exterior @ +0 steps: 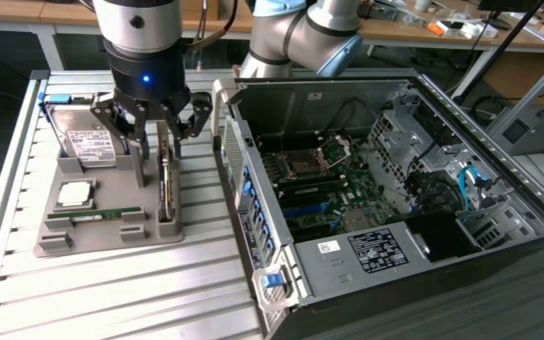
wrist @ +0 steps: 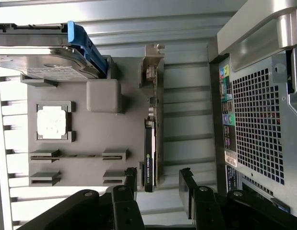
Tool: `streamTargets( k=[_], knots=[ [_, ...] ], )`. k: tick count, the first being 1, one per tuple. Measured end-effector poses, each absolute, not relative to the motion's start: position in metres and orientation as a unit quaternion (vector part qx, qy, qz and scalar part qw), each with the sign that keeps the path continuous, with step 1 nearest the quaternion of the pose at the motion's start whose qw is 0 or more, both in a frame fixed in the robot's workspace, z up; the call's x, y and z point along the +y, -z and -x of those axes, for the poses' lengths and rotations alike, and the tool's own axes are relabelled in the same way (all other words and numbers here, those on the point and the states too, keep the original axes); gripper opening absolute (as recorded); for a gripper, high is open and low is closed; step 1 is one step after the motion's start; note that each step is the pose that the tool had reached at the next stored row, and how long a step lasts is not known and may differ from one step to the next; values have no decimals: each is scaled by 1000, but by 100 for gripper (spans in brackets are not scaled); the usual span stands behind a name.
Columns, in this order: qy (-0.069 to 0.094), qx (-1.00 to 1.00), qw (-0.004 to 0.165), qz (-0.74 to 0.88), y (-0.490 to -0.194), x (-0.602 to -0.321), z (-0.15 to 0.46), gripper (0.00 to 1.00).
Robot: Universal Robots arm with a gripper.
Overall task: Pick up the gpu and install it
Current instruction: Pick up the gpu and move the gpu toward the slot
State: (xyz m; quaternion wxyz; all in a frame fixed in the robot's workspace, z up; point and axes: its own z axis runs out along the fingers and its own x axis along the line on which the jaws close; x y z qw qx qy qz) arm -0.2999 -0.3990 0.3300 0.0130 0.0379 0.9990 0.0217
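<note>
The gpu stands on edge in a slot of the grey holder, a thin dark card with a silvery bracket at its far end. My gripper hangs straight over it, open, one finger on each side of the card. In the wrist view the gpu runs away from the gripper, its near end between the fingertips and closer to one finger than to the other. Nothing is gripped.
The holder also carries a hard drive, a CPU and a green memory stick. The open PC case, with its motherboard exposed, lies close on the exterior view's right. The slatted table extends toward the front.
</note>
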Motion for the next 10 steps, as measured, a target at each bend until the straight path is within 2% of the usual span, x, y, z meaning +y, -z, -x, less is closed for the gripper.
streamTargets(
  k=[10],
  knots=[
    [-22,999,13,-38,-324,-399,300,48]
  ],
)
